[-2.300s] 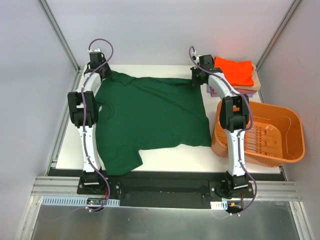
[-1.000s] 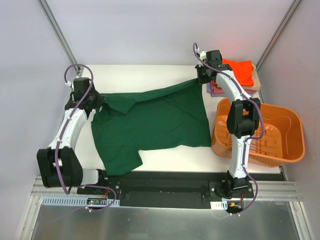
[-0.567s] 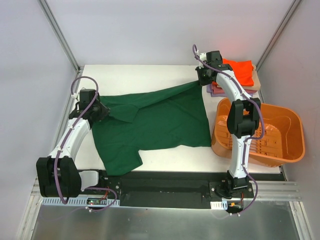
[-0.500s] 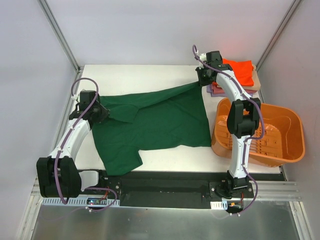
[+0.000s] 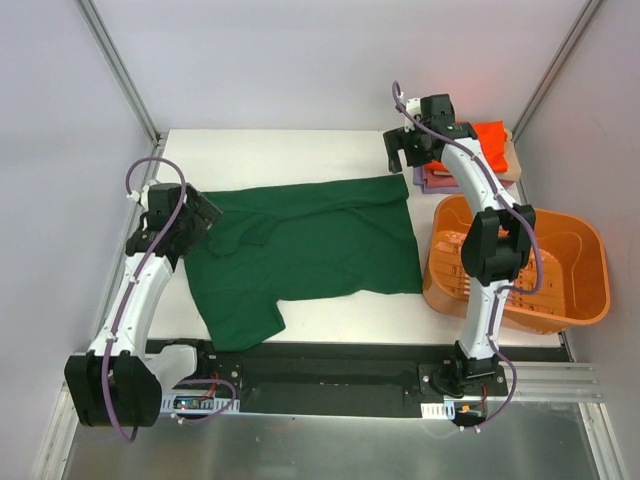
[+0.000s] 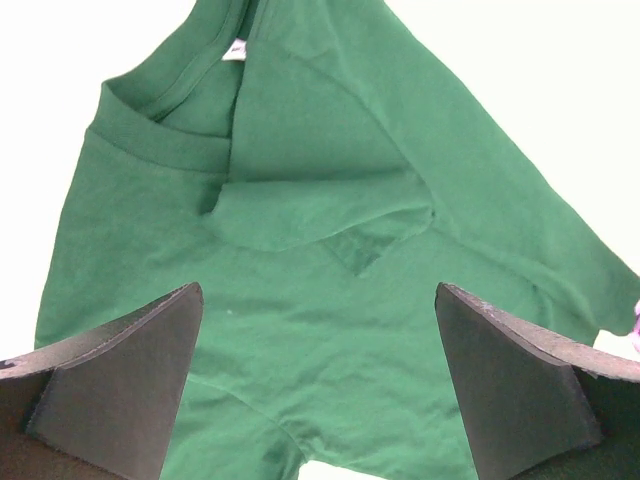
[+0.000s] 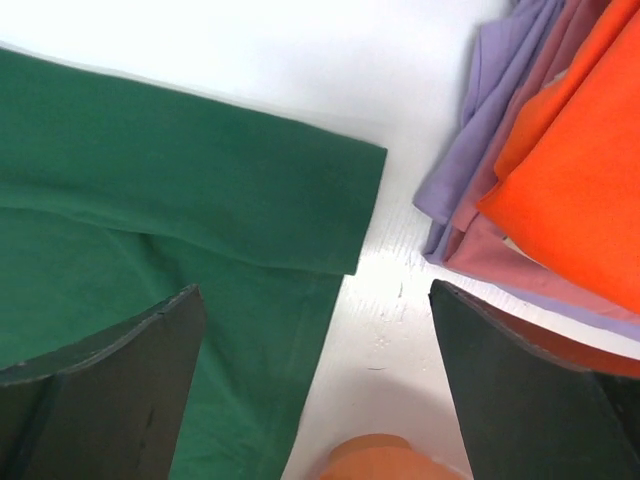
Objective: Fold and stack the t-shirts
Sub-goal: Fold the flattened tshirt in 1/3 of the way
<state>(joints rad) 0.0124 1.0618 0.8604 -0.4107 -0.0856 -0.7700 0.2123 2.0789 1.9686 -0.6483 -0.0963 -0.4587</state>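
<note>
Top view: dark green shirt (image 5: 310, 240) lies spread at frame centre on white table (image 5: 290, 150), upper edge folded over. L gripper (image 5: 193, 215) sits at shirt's left edge, R gripper (image 5: 401, 158) just past its upper-right corner. Folded orange shirt (image 5: 488, 142) tops stack at upper right, behind orange basket (image 5: 560, 300).

Left wrist view: fingers (image 6: 120, 385) spread wide, nothing btwn them; collar at upper left, folded sleeve at centre.

Right wrist view: fingers (image 7: 110, 380) wide apart, empty. Green folded corner at left; lavender shirt (image 7: 480, 150) under orange at upper right.
</note>
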